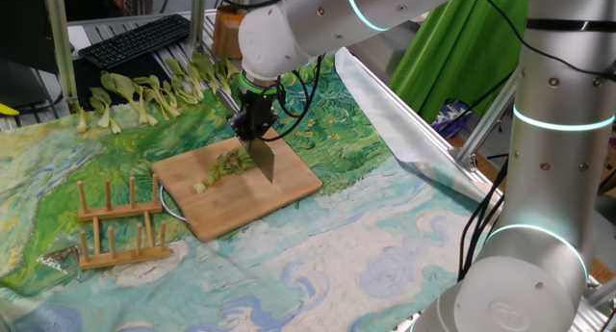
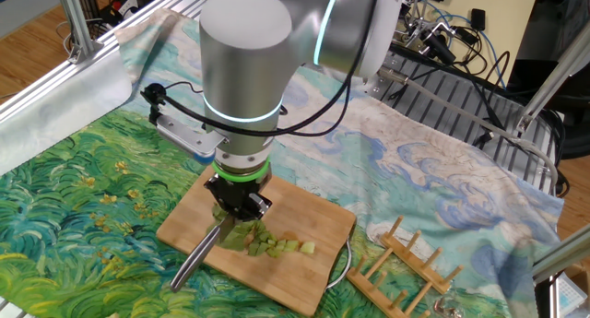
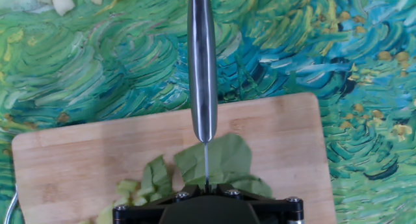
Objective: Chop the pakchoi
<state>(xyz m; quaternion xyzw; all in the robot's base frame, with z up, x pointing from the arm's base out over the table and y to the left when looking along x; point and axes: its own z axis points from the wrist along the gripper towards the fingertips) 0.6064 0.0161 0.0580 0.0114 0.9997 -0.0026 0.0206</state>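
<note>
The pakchoi point(image 1: 227, 164) lies on the bamboo cutting board point(image 1: 294, 186) as a leafy end and short pale pieces. My gripper point(image 1: 256, 132) hangs right over it, shut on a knife point(image 1: 263, 162) whose blade stands edge-down among the greens. In the other fixed view the gripper point(image 2: 238, 211) sits above the pakchoi point(image 2: 267, 242), and the knife's steel handle point(image 2: 194, 259) sticks out past the board point(image 2: 309, 217). The hand view shows the handle point(image 3: 202, 68) pointing away, the gripper point(image 3: 206, 185) clamped on the thin blade, and the pakchoi's leaves point(image 3: 221, 159) on both sides of it.
Several whole pakchoi point(image 1: 154, 89) lie in a row behind the board on the painted cloth. A wooden peg rack point(image 1: 120, 221) stands to the board's left, seen as the rack point(image 2: 406, 267) in the other fixed view. A keyboard point(image 1: 135, 38) and a foil sheet point(image 1: 404, 130) lie at the edges.
</note>
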